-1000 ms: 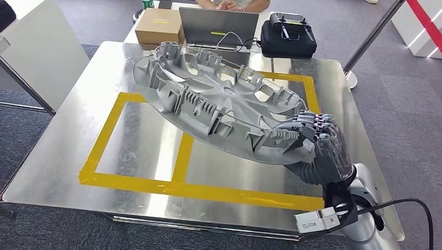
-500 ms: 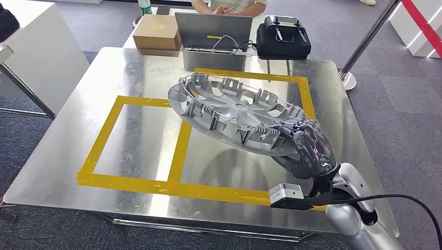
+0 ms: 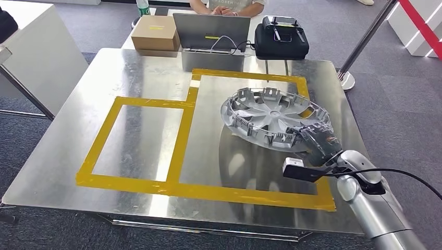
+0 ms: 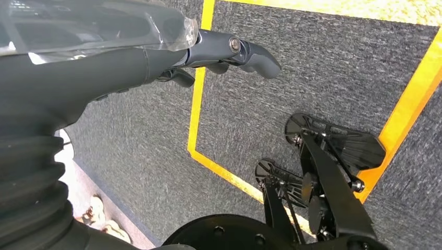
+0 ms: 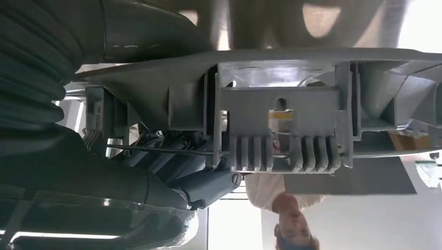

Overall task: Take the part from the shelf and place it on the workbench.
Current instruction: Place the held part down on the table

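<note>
The part is a grey plastic wheel cover [image 3: 271,117], ribbed inner side up. It lies tilted low over the right yellow-taped box [image 3: 250,75] on the metal workbench [image 3: 146,130]. I cannot tell whether its far edge touches the table. My right hand [image 3: 318,139] grips the cover's near rim at the workbench's right side. In the right wrist view the dark fingers [image 5: 172,182] hook under the cover's clip ribs [image 5: 281,120]. My left hand [image 4: 130,57] hangs over grey carpet and holds nothing, its thumb [image 4: 250,52] stretched out.
Along the table's far edge stand a laptop [image 3: 211,31], a cardboard box [image 3: 155,32] and a black case [image 3: 281,39]. A person [image 3: 226,6] sits behind the laptop. A barrier pole [image 3: 365,41] stands at the right and a white cabinet [image 3: 36,47] at the left.
My right hand has carried the wheel cover from the table's middle down and to the right, into the right taped box. The cover now sits lower and flatter.
</note>
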Robot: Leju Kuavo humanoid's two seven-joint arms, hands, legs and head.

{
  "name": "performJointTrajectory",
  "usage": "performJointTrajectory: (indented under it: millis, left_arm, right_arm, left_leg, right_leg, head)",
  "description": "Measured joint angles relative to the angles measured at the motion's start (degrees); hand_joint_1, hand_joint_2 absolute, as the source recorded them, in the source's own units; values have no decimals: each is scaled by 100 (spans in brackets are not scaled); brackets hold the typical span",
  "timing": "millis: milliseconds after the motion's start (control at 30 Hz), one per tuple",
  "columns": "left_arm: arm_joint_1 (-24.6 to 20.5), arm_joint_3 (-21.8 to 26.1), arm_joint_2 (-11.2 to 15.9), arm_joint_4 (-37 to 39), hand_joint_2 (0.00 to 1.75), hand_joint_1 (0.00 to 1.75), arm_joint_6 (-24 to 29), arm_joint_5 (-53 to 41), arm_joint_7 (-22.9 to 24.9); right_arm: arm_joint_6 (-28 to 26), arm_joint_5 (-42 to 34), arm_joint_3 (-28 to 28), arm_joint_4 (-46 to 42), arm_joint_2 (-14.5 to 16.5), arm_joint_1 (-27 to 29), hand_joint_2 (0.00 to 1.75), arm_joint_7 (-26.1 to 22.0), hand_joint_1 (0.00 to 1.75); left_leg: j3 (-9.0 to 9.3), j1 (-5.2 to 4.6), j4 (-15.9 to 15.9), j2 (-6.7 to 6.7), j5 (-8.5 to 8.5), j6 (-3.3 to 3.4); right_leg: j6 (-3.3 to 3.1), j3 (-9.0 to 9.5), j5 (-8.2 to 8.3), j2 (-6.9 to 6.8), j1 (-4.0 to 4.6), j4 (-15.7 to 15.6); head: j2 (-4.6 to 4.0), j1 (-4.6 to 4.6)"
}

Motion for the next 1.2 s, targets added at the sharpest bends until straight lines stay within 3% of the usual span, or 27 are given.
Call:
performJointTrajectory:
  millis: [400, 800, 1067, 1200]
  left_arm:
    - [-2, -26, 28, 0, 175, 0, -22, -215, -125]
    - [1, -26, 51, 0, 175, 0, -16, -218, -154]
    - [-15, -25, 57, 0, 175, 0, -135, -146, -201]
    - [-27, -20, 49, 0, 175, 0, -198, -90, -192]
  right_arm:
    - [-196, 472, 1080, 2456, 1115, -1405, 175, 25, 175]
    - [-175, 504, 1407, 2941, 1427, -1692, 175, -6, 175]
    - [111, 422, 1832, 3206, 1981, -2023, 175, 40, 175]
    - [212, 293, 1963, 3295, 2092, -2172, 0, 53, 0]
  left_leg:
    - [41, 6, -20, 21, 6, -10]
    - [55, 4, -24, 21, 6, -13]
    - [85, 6, -40, 43, 7, -15]
    - [86, 6, -44, 38, 8, -17]
  right_leg:
    - [-2, 14, 0, 25, 3, 0]
    - [-7, 30, -3, 28, 3, 0]
    - [-10, 38, -2, 52, 5, 0]
    - [-10, 41, -3, 49, 4, 0]
  head:
    - [0, -2]
    - [0, 0]
    - [0, -2]
    - [1, -1]
